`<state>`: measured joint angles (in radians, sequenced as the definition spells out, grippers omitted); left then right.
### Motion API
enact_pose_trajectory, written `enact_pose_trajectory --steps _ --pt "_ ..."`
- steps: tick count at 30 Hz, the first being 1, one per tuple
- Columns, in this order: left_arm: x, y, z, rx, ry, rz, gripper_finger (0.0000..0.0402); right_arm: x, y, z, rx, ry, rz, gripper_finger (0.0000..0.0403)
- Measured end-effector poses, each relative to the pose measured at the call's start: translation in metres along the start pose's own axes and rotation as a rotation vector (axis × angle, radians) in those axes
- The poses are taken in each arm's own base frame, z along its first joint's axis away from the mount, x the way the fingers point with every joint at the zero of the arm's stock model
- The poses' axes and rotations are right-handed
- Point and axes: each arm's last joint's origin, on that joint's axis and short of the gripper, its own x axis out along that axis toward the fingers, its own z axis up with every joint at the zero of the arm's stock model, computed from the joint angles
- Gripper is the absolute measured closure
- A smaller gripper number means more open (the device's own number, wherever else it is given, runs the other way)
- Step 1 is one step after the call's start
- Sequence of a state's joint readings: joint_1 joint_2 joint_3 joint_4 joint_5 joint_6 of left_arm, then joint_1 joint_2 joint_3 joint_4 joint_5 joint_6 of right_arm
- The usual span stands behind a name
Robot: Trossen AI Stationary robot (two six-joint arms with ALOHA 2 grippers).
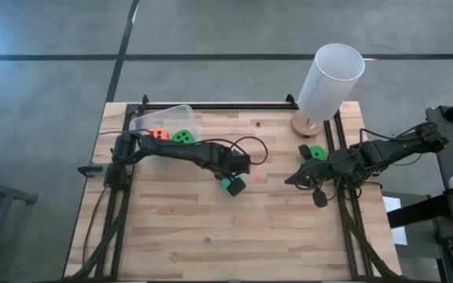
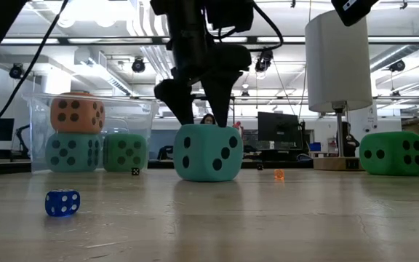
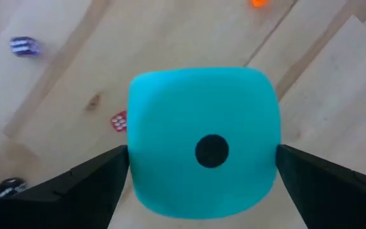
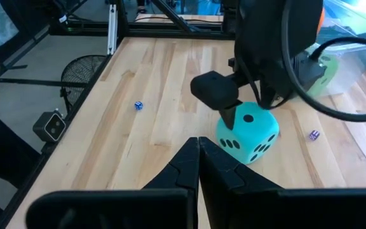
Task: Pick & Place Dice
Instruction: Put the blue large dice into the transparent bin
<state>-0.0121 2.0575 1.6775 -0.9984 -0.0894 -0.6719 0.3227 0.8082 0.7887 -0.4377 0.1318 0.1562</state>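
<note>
One teal die [image 1: 229, 185] sits on the wooden counter [image 1: 179, 236] near its middle, directly under the left end effector [image 1: 234, 181], whose two dark fingers [image 3: 88, 184] are spread wide and stand on either side of the cube; in the left wrist view the fingertips appear to meet the die's left and right edges, but it brackets the cube without pinching it. That upward face shows a single black pip. A clear plastic tub [image 1: 163, 118] at the counter's far left side holds an orange die [image 1: 159, 134] and a green die [image 1: 183, 137]; the low view shows the orange one stacked on a second teal die [image 2: 73, 152]. Another green die [image 1: 314, 152] lies on the counter's right side, just beside the right end effector [image 1: 292, 181], whose fingers are pressed together and hold nothing. A tall white cylinder [image 1: 330, 81] stands near the far right corner. No readable writing or labels show anywhere.
</note>
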Motion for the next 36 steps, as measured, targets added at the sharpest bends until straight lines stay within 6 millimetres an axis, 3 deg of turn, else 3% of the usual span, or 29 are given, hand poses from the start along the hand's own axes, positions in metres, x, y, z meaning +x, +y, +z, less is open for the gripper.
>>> enact_pose_trajectory --steps 10,19,36 --pt "0.004 -0.001 0.001 -0.004 0.016 -0.016 0.0003 0.0 0.0 0.0 0.0 0.0 0.0 0.0394" --pt "-0.014 0.007 -0.002 0.015 0.005 0.006 0.0002 0.0 0.0 0.0 0.0 0.0 -0.001 0.0394" --pt "-0.011 -0.001 -0.006 0.087 -0.007 0.001 0.0003 0.0 0.0 0.0 0.0 0.0 0.0 0.0394"
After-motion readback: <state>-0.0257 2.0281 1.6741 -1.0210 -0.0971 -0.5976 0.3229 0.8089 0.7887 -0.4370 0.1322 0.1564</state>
